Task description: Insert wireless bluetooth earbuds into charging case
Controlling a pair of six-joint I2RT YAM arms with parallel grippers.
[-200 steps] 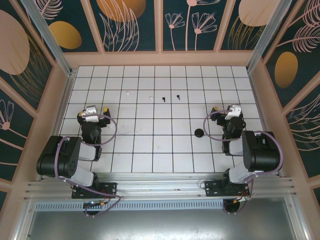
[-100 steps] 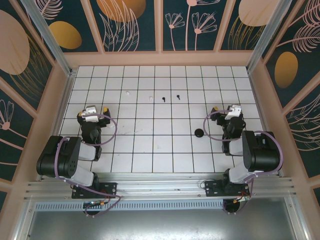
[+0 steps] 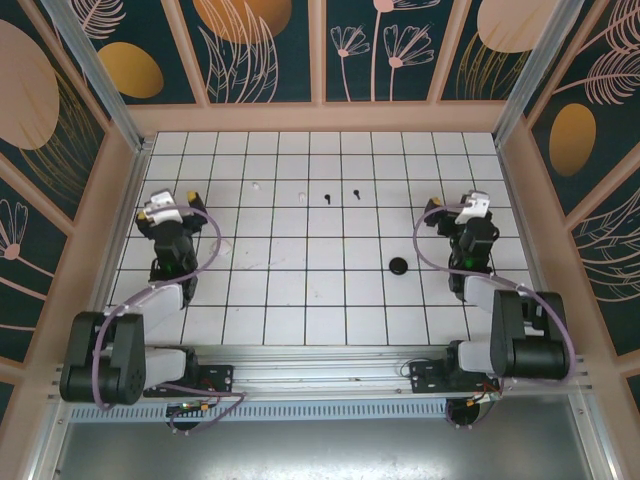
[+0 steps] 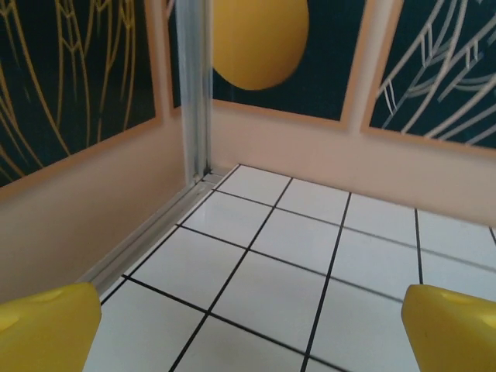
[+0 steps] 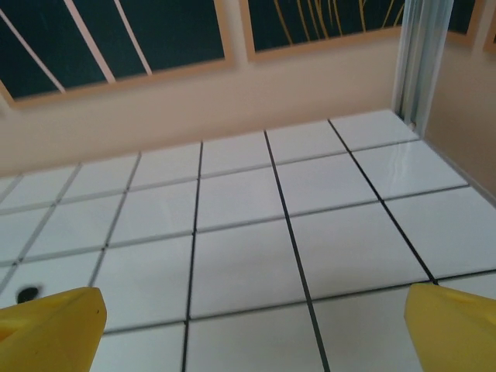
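White tiles (image 3: 320, 290) carry two tiny earbuds (image 3: 327, 197), shapes indistinct.

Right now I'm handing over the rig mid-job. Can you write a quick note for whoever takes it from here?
Left gripper: open, empty, over bare tiles near the left wall.
Right gripper: open, empty, over the right side of the floor.
First earbud and second earbud lie loose at far centre, apart from each other.
Small black round item, probably the charging case, sits nearer the right arm; its lid is too small to judge.
Done: nothing inserted.
Left: pick up each earbud and seat it in the case.
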